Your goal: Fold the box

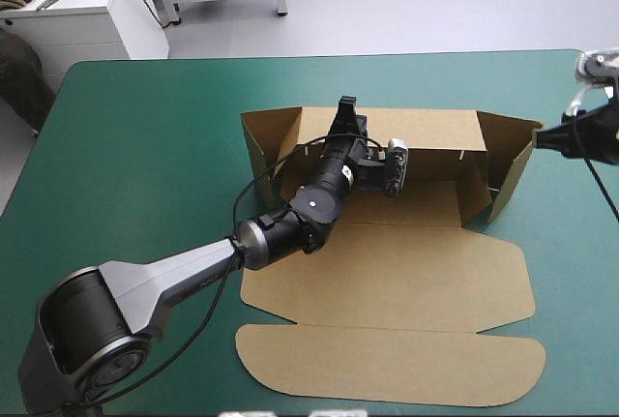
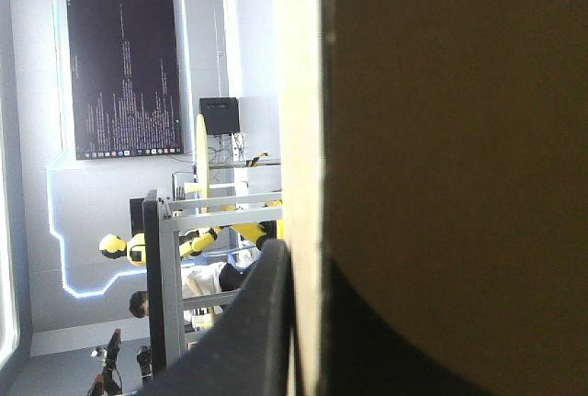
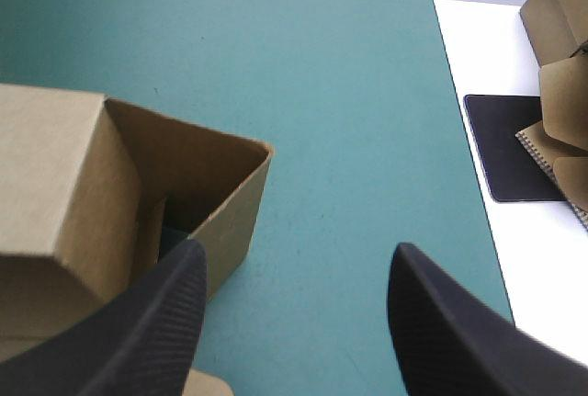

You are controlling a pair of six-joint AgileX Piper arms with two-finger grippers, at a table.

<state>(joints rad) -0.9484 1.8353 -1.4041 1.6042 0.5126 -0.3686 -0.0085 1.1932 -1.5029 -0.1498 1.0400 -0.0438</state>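
Note:
The brown box (image 1: 406, 272) lies mid-table, its back wall (image 1: 430, 130) and both end flaps raised and its lid (image 1: 387, 364) flat toward the table's front edge. My left gripper (image 1: 346, 107) reaches across the box floor to the top of the back wall. In the left wrist view the board's edge (image 2: 303, 139) runs between the fingers, one black finger (image 2: 262, 295) pressed against it, the other in view on the board's other side. My right gripper (image 1: 544, 136) hovers just outside the right end flap (image 1: 513, 165). It stands open (image 3: 299, 258), with the box corner (image 3: 230, 203) beside one finger.
Beyond the table's rounded corner a black pad (image 3: 510, 148) and more brown board (image 3: 560, 56) lie on a white surface. Bare teal-green cover (image 3: 349, 120) stretches ahead of the right gripper. A white desk (image 1: 87, 30) stands past the far left corner.

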